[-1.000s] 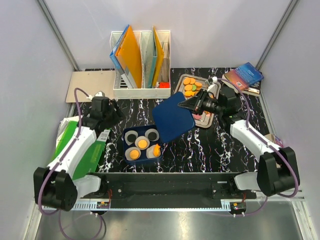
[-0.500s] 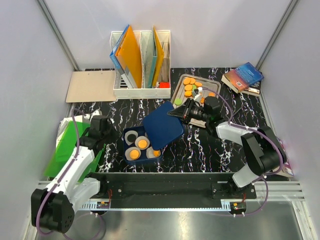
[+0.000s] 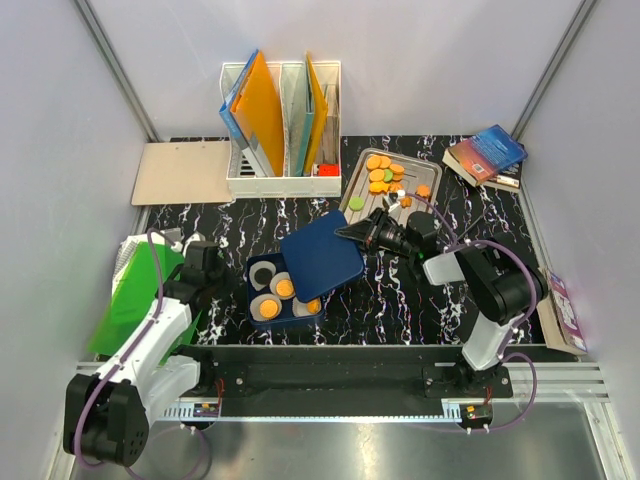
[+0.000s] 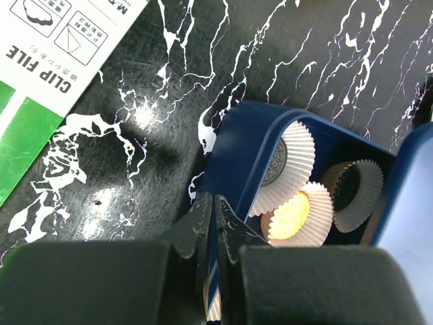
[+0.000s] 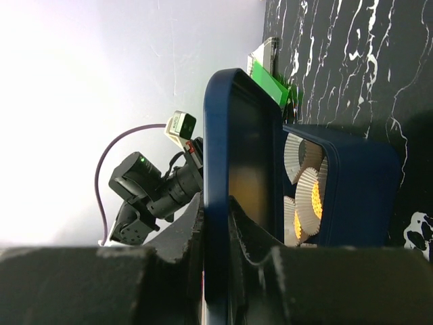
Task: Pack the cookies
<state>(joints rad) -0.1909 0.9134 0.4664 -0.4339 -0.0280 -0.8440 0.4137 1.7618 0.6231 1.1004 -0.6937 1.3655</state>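
Note:
An open blue box (image 3: 262,312) sits near the table's front and holds white paper cups with orange cookies (image 3: 285,288) and a black one (image 3: 263,275). My left gripper (image 3: 238,284) is shut empty just outside the box's left wall (image 4: 250,142). My right gripper (image 3: 350,232) is shut on the edge of the blue lid (image 3: 320,255), which hangs tilted over the box's far right part. In the right wrist view the lid (image 5: 237,135) stands edge-on above the box (image 5: 352,189). More cookies (image 3: 381,174) lie on a metal tray (image 3: 350,188) behind.
A white file organiser (image 3: 282,120) with folders stands at the back. A brown board (image 3: 180,172) lies to its left and books (image 3: 487,152) at the back right. A green clip-file pack (image 3: 135,300) lies beside the left arm. A pink packet (image 3: 563,310) lies at the right edge.
My left gripper moved in to the box and shut empty beside its left wall. My right arm carried the lid left and down, over the box.

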